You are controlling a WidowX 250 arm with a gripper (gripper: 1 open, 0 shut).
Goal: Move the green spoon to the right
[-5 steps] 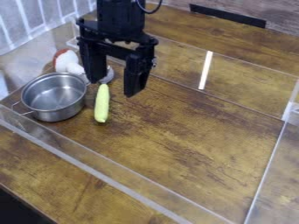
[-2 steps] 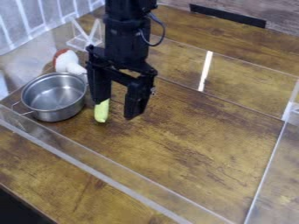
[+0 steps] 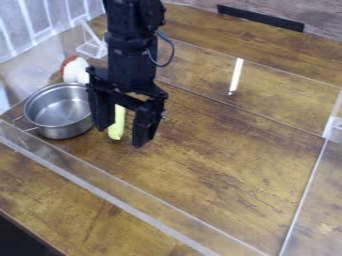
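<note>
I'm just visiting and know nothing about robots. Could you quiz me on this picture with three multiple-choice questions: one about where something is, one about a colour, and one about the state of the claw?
1. Where is the green spoon?
A. Inside the pot
B. On the table, just right of the steel pot
C. At the far right edge

2. What colour is the spoon's handle?
A. Red
B. Blue
C. Yellow-green

3. How are the gripper jaws?
A. Open, one either side of the spoon
B. Shut on the pot
C. Out of view

Answers: B, it lies on the wood beside the pot; C, the handle shows yellow-green between the fingers; A, the dark fingers stand apart around it.
</note>
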